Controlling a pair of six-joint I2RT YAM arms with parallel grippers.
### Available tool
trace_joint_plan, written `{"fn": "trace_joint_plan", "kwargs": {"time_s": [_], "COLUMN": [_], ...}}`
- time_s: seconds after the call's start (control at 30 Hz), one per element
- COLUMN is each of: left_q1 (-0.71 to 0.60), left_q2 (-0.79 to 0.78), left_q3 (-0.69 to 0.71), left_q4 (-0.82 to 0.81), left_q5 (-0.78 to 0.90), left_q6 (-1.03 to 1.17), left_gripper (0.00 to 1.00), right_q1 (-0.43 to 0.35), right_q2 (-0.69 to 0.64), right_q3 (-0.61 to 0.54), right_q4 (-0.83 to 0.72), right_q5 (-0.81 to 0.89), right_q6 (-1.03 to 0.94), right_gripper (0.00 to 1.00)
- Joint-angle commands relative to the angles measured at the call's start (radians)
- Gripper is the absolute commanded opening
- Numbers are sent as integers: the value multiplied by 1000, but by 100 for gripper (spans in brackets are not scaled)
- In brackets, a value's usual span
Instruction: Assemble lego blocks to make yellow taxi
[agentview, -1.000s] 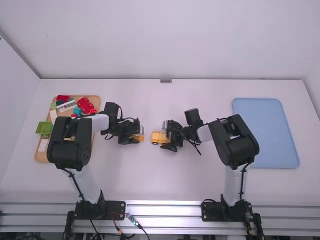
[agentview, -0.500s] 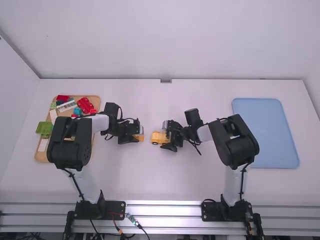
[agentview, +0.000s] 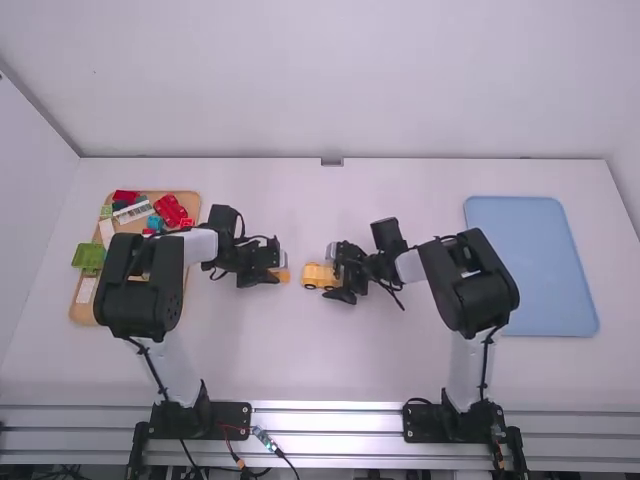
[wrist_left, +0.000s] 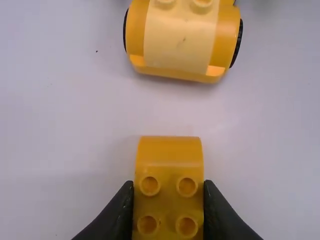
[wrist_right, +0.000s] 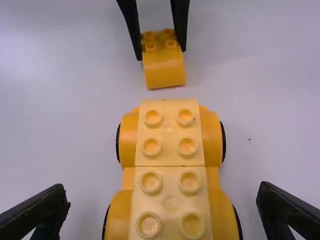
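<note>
Near the middle of the table in the high view, my left gripper (agentview: 272, 270) is shut on an orange curved block (agentview: 284, 275), and the yellow car base (agentview: 318, 276) lies just right of it. The left wrist view has my left gripper (wrist_left: 168, 200) pinching the curved block (wrist_left: 169, 187) by its studded part, a gap apart from the car base (wrist_left: 181, 40). My right gripper (agentview: 346, 277) is at the car's right end. In the right wrist view my right gripper (wrist_right: 164, 200) stands open, one finger on each side of the studded, wheeled car base (wrist_right: 170, 150), touching neither side.
A wooden tray (agentview: 192, 206) with red (agentview: 171, 210), green (agentview: 89, 257) and other blocks is at the left, partly under the left arm. On the right lies a blue tray (agentview: 530, 265).
The left gripper and its curved block look almost still. The right gripper looks almost still, and the car base stays put.
</note>
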Motion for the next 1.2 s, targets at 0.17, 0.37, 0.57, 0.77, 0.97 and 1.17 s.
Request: {"fn": "trace_joint_plan", "kwargs": {"time_s": [0.17,0.37,0.57,0.77,0.97,1.17], "left_q1": [1,5,-3,-10,-19,-29], "left_q2": [10,10,10,10,10,9], "left_q3": [43,74,109,116,116,131], "left_q4": [-71,-103,-162,-165,-151,-147], "left_q5": [47,69,69,89,102,137], "left_q6": [-1,-5,6,0,0,-3], "left_gripper": [2,2,2,2,2,2], "right_q1": [-23,-23,-24,-47,-61,-49], "right_q2": [14,14,51,129,129,129], "right_q3": [-25,-72,-84,10,22,-13], "right_q4": [49,153,237,138,114,190], "right_q5": [-27,-26,-55,-154,-172,-182], "right_q6": [-50,12,72,26,8,18], "right_gripper": [99,97,99,99,98,96]}}
